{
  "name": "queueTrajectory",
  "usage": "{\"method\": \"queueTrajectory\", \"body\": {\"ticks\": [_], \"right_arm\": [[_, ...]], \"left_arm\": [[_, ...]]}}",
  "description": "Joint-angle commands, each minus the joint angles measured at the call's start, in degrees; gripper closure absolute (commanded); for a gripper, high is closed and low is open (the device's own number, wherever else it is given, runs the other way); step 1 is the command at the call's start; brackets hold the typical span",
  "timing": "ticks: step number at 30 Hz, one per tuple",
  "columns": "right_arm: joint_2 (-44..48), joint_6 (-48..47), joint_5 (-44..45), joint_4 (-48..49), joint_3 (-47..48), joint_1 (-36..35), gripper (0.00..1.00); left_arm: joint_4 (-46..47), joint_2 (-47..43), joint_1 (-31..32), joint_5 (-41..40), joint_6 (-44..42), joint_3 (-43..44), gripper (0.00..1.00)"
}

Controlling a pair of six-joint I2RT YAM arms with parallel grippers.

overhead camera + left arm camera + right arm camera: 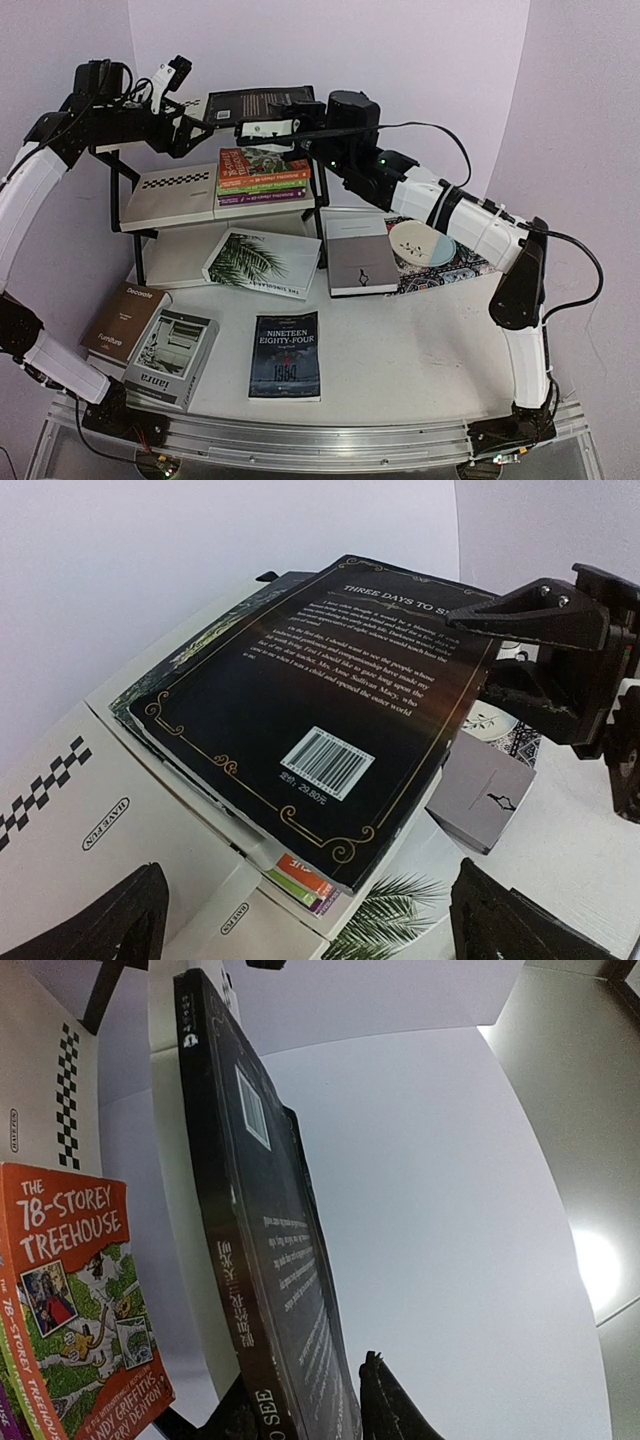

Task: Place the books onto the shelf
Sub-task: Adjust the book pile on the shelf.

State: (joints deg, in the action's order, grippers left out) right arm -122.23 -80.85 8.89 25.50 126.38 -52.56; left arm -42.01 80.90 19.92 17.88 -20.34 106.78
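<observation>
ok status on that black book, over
right hand shut on black book, lying atop another book on shelf top tier, overhanging. left hand open, clear of it. nothing blocking.

— What's behind everything?
— A plain, pale lilac wall (pixel 400 60). It meets a second wall (pixel 585 120) in a corner on the right.
— And below?
— A white counter (pixel 420 350) with a metal rail (pixel 300 438) along its near edge. The light is soft, with one bright glare (pixel 592 1260) in the right wrist view.

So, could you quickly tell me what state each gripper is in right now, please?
Left gripper: open, holding nothing.
Right gripper: closed on the edge of the black book.
</observation>
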Motion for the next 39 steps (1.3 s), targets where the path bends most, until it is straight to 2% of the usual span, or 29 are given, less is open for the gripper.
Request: {"method": "queueTrajectory", "body": {"ticks": [1, 12, 17, 21, 26, 31, 37, 39], "right_arm": [[3.2, 2.2, -0.5, 4.6, 3.3, -0.4, 0.69], [2.8, 3.5, -0.9, 4.6, 4.0, -0.4, 0.69], [2.4, 3.6, -1.0, 4.7, 4.5, -0.4, 0.69], [2.1, 3.8, -1.0, 4.7, 4.9, -0.4, 0.69], [1.5, 4.1, -1.1, 4.7, 5.7, -0.4, 0.69], [0.8, 4.0, -1.2, 4.6, 6.7, -0.4, 0.68], [0.2, 4.1, -1.3, 4.7, 7.1, -0.3, 0.65], [0.0, 4.1, -1.4, 4.7, 7.1, -0.3, 0.67]], "left_arm": [[4.7, -1.4, -0.1, 0.0, -3.3, -0.9, 0.0], [7.6, 1.4, -0.1, 0.4, -3.6, 0.0, 0.15], [7.9, 2.6, -0.1, 0.8, -3.8, 0.6, 0.16], [8.2, 3.6, -0.1, 0.9, -3.4, 1.2, 0.2], [10.4, 4.3, -0.1, -0.7, -1.7, 1.8, 0.33], [12.9, 4.1, -0.1, -0.3, 0.3, 1.8, 0.41], [14.5, 4.7, -0.1, -0.9, 1.2, 1.7, 0.44], [14.7, 4.9, -0.1, -0.9, 1.1, 1.6, 0.43]]}}
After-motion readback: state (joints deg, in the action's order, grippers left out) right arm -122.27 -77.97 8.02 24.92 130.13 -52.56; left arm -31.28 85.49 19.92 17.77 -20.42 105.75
